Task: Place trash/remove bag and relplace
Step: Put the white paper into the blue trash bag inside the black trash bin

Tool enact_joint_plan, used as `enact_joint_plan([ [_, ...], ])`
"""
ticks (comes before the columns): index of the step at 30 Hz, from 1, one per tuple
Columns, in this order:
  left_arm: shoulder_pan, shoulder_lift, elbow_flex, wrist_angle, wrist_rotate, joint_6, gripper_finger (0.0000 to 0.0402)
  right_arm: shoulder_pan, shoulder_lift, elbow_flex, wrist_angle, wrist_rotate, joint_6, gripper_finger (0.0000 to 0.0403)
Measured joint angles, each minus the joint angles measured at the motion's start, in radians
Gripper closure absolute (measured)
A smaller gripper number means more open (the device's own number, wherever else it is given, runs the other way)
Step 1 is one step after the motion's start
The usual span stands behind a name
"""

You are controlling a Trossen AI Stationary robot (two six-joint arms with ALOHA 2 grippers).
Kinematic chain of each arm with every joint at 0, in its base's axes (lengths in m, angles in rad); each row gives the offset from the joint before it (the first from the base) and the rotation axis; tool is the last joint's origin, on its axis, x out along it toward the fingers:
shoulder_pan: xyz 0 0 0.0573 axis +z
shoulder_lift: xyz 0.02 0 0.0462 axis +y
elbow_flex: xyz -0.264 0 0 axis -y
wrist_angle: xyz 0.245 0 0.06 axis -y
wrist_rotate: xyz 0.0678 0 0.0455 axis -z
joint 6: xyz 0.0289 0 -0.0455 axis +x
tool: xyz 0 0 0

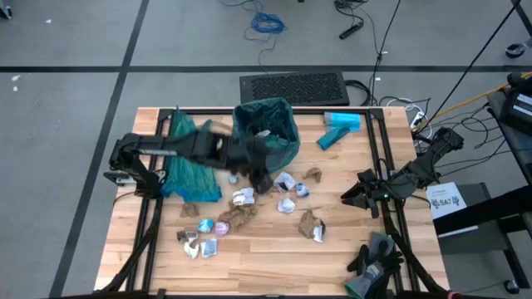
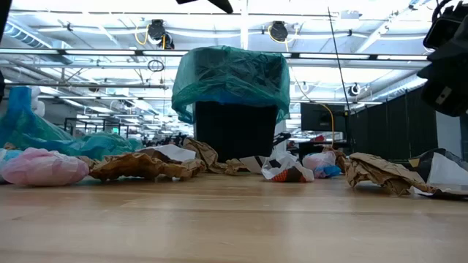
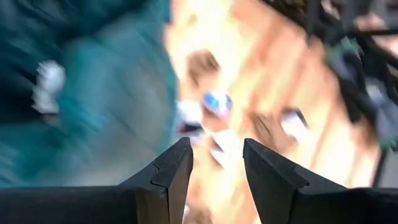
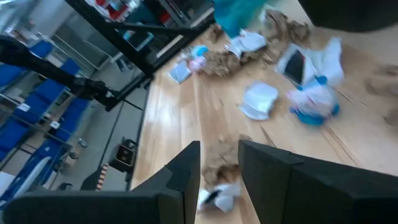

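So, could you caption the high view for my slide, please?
Left gripper, fingers apart, beside the green-lined bin; trash scattered across the table.

teal bag (image 1: pixel 268 124) — black bin (image 2: pixel 235 130), brown-and-white trash (image 1: pixel 249 208), pale wood table (image 1: pixel 274 262)

One camera hangs above me and looks straight down on the whole wooden table (image 1: pixel 266 266), taking in the lined bin (image 1: pixel 268 131). Another sits at the table's surface and looks level across the boards into the room, with that same bin (image 2: pixel 234 109) dead ahead. My left wrist camera looks down past my own fingers (image 3: pixel 171 174), well above the tabletop. My right wrist camera looks past its fingers (image 4: pixel 186 168), slanting across the table from near its edge.
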Motion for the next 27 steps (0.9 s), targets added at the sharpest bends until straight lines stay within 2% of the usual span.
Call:
enact_joint_plan([
  [7, -0.223, 0.002, -0.152, 0.024, -0.165, -0.26, 0.0253, 0.0, 0.084, 0.001, 0.136, 0.0, -0.038, 0.0303],
  [11, -0.331, 0.002, -0.24, 0.035, -0.255, -0.404, 0.0253, 0.0, 0.178, 0.08, 0.15, -0.001, -0.087, 0.0303],
  [17, -0.427, 0.002, -0.309, 0.049, -0.313, -0.519, 0.0253, -0.015, 0.406, 0.317, -0.005, -0.005, -0.162, 0.0303],
  [24, -0.483, -0.058, -0.356, 0.037, -0.388, -0.493, 0.0253, -0.062, 0.757, 0.642, -0.244, -0.043, -0.184, 0.0303],
  [27, -0.5, -0.125, -0.402, 0.022, -0.423, -0.472, 0.0256, -0.097, 0.901, 0.767, -0.341, -0.071, -0.116, 0.0303],
])
